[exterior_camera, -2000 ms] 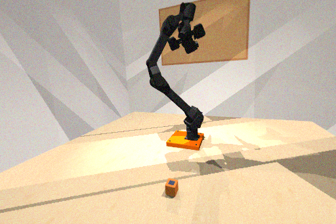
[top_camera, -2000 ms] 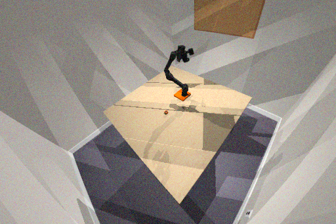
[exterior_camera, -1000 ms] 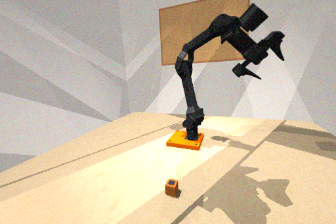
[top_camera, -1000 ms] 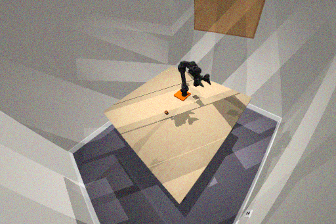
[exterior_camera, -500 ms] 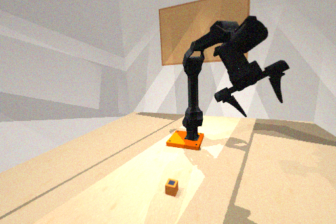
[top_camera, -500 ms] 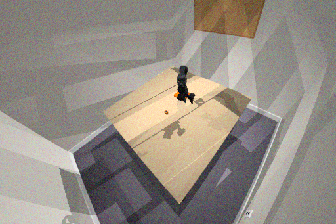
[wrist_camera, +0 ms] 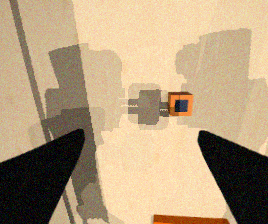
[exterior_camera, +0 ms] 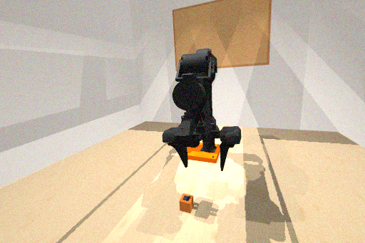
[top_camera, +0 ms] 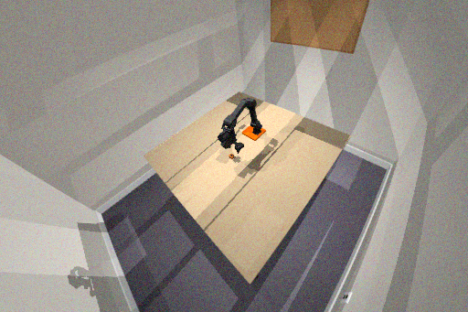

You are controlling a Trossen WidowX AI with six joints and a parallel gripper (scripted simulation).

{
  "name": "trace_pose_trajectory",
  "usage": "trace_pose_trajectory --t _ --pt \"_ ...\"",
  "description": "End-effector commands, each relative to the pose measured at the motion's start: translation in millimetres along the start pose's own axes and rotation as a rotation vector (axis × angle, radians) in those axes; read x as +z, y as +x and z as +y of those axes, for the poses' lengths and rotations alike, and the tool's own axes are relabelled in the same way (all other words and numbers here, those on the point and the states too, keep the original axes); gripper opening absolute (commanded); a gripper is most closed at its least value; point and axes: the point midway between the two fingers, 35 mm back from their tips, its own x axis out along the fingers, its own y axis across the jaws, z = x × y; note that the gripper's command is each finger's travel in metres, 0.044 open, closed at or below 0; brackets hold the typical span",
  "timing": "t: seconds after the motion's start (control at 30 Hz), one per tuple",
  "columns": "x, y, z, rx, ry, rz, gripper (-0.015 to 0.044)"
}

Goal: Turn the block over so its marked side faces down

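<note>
Pale wood fills the table (exterior_camera: pixel 89 183) across the lower half of the exterior view, with grey walls behind and a brown board (exterior_camera: pixel 222 28) in the upper middle. Reading that view from left to right, you meet the dark shadow line on the wood first, then the arm (exterior_camera: pixel 194 90) standing at centre frame over its orange base plate (exterior_camera: pixel 204 154).

Your gripper (exterior_camera: pixel 203 163) hangs below the arm with its 2 fingers spread wide and nothing between them, well above the surface. The block (exterior_camera: pixel 186 202) sits on the table lower in the frame, slightly left of the midpoint between the fingertips and clear of both. A gripper shadow lies just to its right.

In the wrist view the left finger (wrist_camera: pixel 40 175) fills the lower left, the block (wrist_camera: pixel 180 105) lies right of centre in the upper half, and the right finger (wrist_camera: pixel 245 175) fills the lower right. The dark blue mark appears to face up, though the block is small here.

You want the block centred before descending, so shift toward it until it sits midway between the fingers. Line the fingers up on 2 opposite orange side faces, not on the marked one. Come down straight, stop short of the wood, then close.
</note>
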Motion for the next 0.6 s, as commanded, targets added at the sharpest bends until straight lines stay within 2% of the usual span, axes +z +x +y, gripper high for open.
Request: trace_pose_trajectory --t 0.0,0.27,0.4,0.57 --pt "1 25 -53 -0.090 -0.038 0.077 0.0440" --pt "1 28 -55 -0.094 -0.040 0.080 0.0440" --pt "-2 59 -57 -0.093 -0.040 0.080 0.0440" --pt "-2 61 -57 -0.093 -0.040 0.080 0.0440"
